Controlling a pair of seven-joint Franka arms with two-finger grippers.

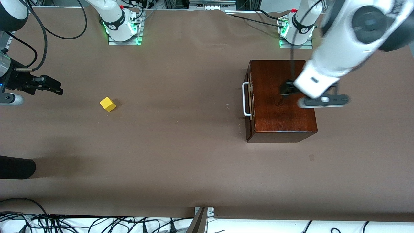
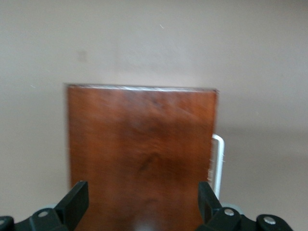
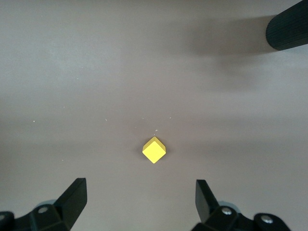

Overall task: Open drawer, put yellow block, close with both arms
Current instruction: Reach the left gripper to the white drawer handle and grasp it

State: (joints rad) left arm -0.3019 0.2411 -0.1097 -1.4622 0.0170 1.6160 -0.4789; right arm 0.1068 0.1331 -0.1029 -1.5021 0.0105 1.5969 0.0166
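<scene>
The dark wooden box (image 1: 281, 106) stands toward the left arm's end of the table. Its drawer (image 1: 249, 97) is shut, and the white bar handle (image 1: 246, 98) faces the right arm's end. My left gripper (image 1: 286, 88) hangs over the box top, open and empty. The left wrist view shows the left gripper (image 2: 143, 202) over the box top (image 2: 139, 144), with the handle (image 2: 218, 166) to one side. The yellow block (image 1: 107, 104) lies alone on the table. My right gripper (image 1: 56, 88) is open and empty, away from the block. The right wrist view shows the block (image 3: 154, 150) ahead of the right gripper (image 3: 142, 202).
A brown cloth (image 1: 181, 155) covers the table. A black cylindrical object (image 1: 16, 166) juts in at the right arm's end, nearer the front camera than the block; it also shows in the right wrist view (image 3: 288, 26). Cables (image 1: 97, 223) lie along the near table edge.
</scene>
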